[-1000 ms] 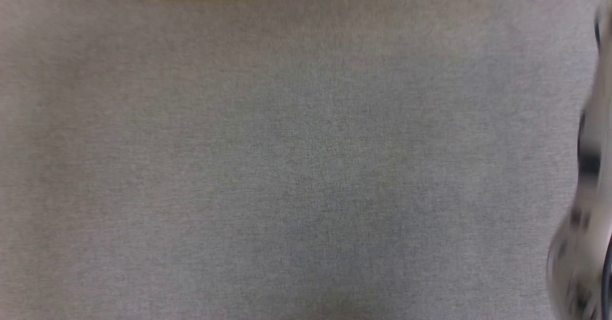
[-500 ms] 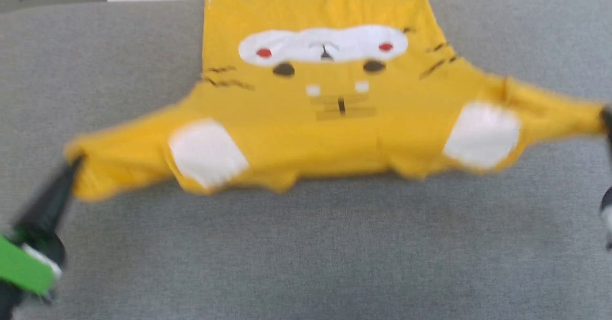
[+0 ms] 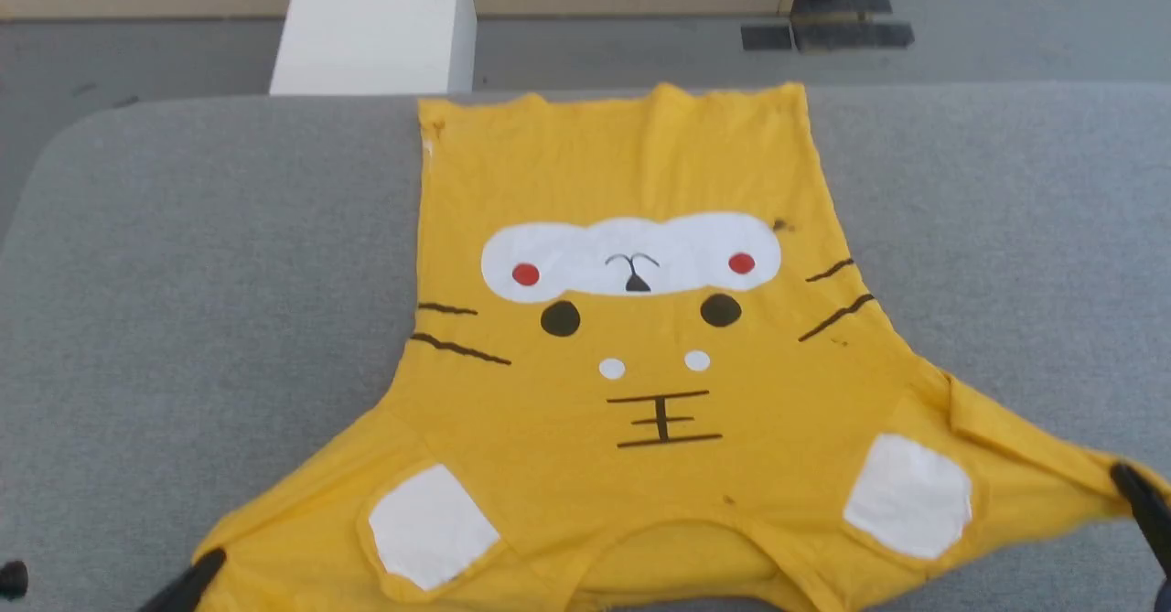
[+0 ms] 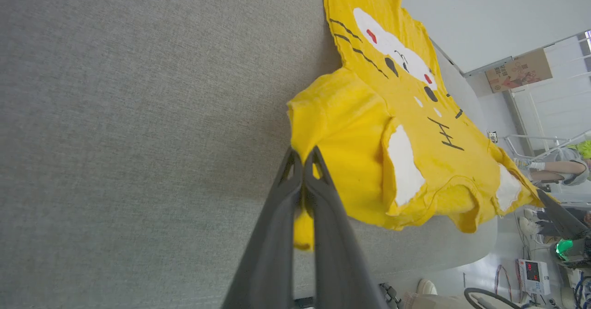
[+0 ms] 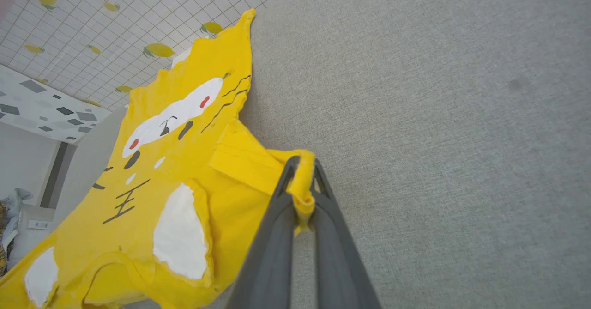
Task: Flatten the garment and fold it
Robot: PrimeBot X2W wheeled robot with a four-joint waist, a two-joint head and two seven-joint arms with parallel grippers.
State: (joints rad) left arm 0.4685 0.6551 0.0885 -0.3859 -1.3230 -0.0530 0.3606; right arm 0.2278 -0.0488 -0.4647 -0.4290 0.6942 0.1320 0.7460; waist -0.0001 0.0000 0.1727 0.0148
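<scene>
You have one garment (image 3: 640, 392), two white patches (image 3: 430, 525) on it, spread from the counter's (image 3: 183, 273) far edge to its near edge. The left end effector (image 4: 302, 156) and right end effector (image 5: 301, 163) each pinch one near corner of it. Since the earlier frame the head camera has tilted up; the near hem is cut off.

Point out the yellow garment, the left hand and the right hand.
garment (image 3: 640, 338), head view, yellow fabric between the dark eye spots.
left hand (image 4: 303, 154), left wrist view, between its fingertips.
right hand (image 5: 304, 166), right wrist view, between its fingertips.
</scene>
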